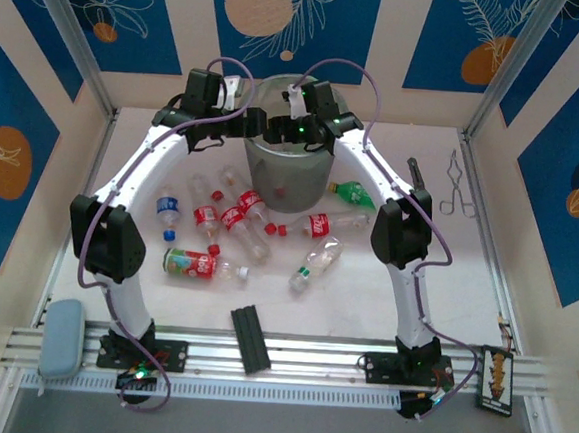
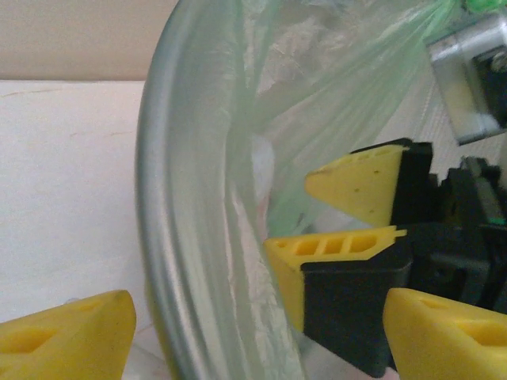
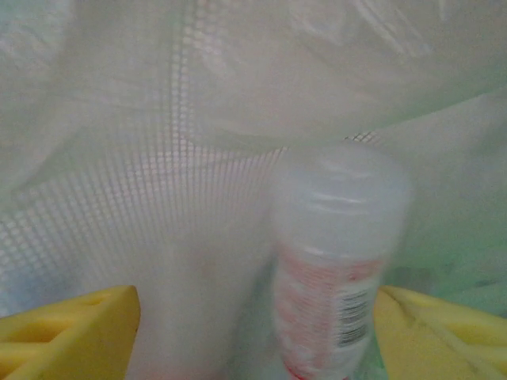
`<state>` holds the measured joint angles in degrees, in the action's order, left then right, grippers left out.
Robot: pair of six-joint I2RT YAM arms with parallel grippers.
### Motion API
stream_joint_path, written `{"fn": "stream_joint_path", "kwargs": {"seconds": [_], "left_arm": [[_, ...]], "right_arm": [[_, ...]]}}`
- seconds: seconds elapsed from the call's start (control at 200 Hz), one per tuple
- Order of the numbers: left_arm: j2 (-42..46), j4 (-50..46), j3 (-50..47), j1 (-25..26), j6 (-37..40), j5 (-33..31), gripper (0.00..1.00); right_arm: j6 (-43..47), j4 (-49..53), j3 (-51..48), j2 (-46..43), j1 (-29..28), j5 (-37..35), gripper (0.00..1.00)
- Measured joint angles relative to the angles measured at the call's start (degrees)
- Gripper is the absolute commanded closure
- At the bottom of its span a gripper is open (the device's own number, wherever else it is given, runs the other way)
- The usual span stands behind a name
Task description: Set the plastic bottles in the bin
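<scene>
Hazards, largest item first.

Round grey translucent plastic bin (image 1: 287, 184), far centre of the white table (image 1: 444, 289): risk of a knock or tip, with two arms crowded over one rim. Cause: any lowering or sideways swing of the left gripper (image 2: 261, 328), seen in the left wrist view with the rim running between its yellow fingers. Height above the rim not determinable.

Thin greenish liner film (image 2: 261, 95): risk of snagging on a fingertip during withdrawal. Gripper-to-gripper contact also possible, given the right gripper (image 3: 257, 317) just beside the left.

Small clear red-labelled plastic bottle (image 3: 341, 261): inside the bin mouth, between the wide-spread right fingers, nearer one than the other, blurred and apparently free. Risk of catching on that finger and riding back out on early retraction.

Remaining bottles (image 1: 234, 222): scattered on the table, near side of the bin.

Pose: both arms arched up and forward, wrists meeting above the bin. Left jaws wide, empty.
</scene>
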<state>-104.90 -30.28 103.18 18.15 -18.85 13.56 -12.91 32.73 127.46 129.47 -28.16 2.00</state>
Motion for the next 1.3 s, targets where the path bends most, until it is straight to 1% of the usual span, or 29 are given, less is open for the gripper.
{"fn": "stream_joint_path", "kwargs": {"seconds": [0.3,0.385,0.515,0.635,0.795,0.885,0.995,1.085,1.176,1.241,1.301], "left_arm": [[0.7,-3.5,0.7,0.0,3.5,-2.3,0.18],[0.7,-3.7,0.8,0.0,4.0,-2.3,0.18],[1.2,-4.4,0.8,0.0,4.7,-2.7,0.18],[1.5,-4.7,0.8,-0.3,5.4,-3.0,0.18],[1.9,-4.9,0.8,-0.7,5.9,-3.1,0.18],[2.1,-4.9,0.8,-0.9,5.9,-3.1,0.18],[2.1,-4.9,0.8,-1.4,6.0,-3.1,0.18],[2.1,-4.9,0.8,-2.1,5.9,-2.3,0.18],[2.1,-4.9,0.8,-3.0,6.0,-1.5,0.18],[2.1,-4.9,0.8,-3.5,6.5,-1.5,0.18],[2.1,-4.9,0.9,-3.7,7.2,-1.5,0.18]], "right_arm": [[1.3,5.0,8.1,-0.3,0.0,0.0,0.18],[2.0,7.1,10.6,-1.2,0.1,-0.2,0.15],[1.9,10.3,12.0,-5.0,1.0,-0.2,0.14],[0.4,11.8,11.2,-11.1,2.6,0.5,0.14],[-1.8,11.6,2.2,-22.8,7.4,1.1,0.14],[-3.1,11.3,-5.2,-28.8,10.8,1.0,0.14],[-4.7,11.3,-15.5,-33.8,14.7,1.0,0.14],[-6.0,11.2,-24.2,-35.9,17.7,0.6,0.15],[-7.2,11.6,-30.9,-35.8,20.4,0.2,0.15],[-7.6,12.2,-33.4,-34.6,22.1,-0.3,0.15],[-7.6,12.7,-33.7,-32.6,23.1,-1.0,0.13]]}}
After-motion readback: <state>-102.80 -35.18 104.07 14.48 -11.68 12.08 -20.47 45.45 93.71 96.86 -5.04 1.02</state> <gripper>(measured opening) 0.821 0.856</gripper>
